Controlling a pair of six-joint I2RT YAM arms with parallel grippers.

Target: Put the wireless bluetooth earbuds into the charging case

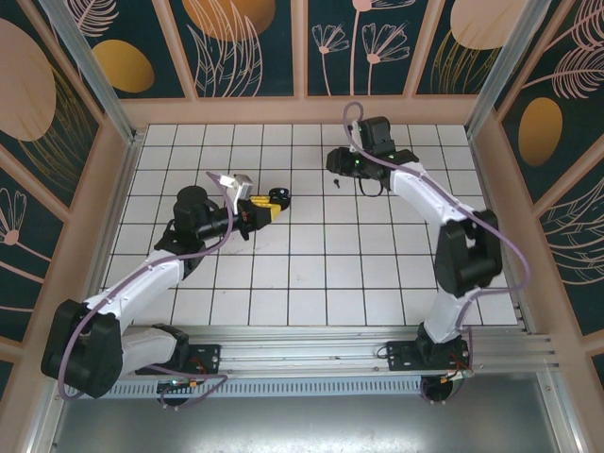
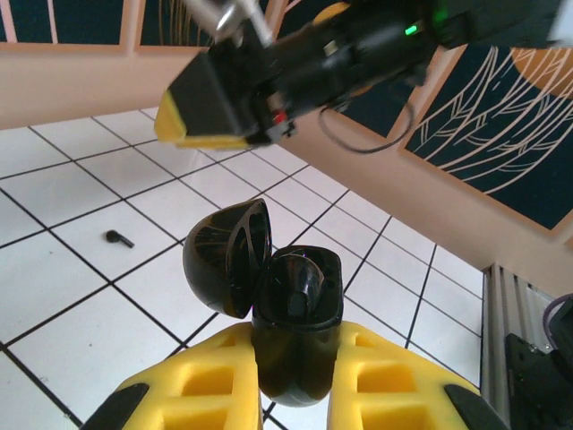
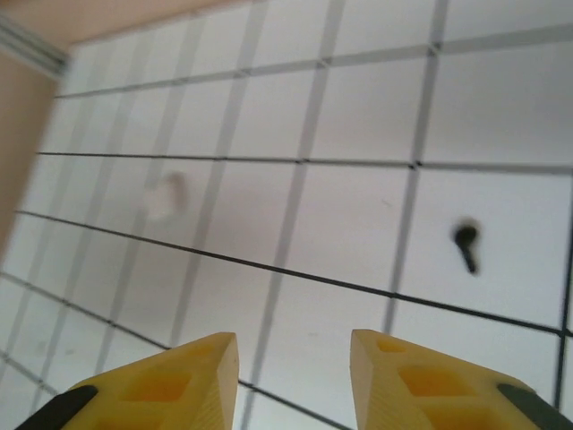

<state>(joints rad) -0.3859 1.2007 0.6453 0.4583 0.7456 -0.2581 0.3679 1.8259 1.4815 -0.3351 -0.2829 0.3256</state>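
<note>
Yellow-fingered left gripper (image 2: 300, 363), at the bottom of its wrist view, pinches the glossy black egg-shaped charging case (image 2: 295, 305), whose lid is flipped open. One tiny black stemmed earbud (image 3: 466, 246) lies on the white tiled table (image 3: 358, 116), right of centre in the right wrist view. The right gripper (image 3: 294, 340) hangs above, jaws parted, empty, touching nothing. I'd judge it is fetching this bud: next it must shift right, descend and close gently. Whether the other bud is already seated, I cannot tell.
</note>
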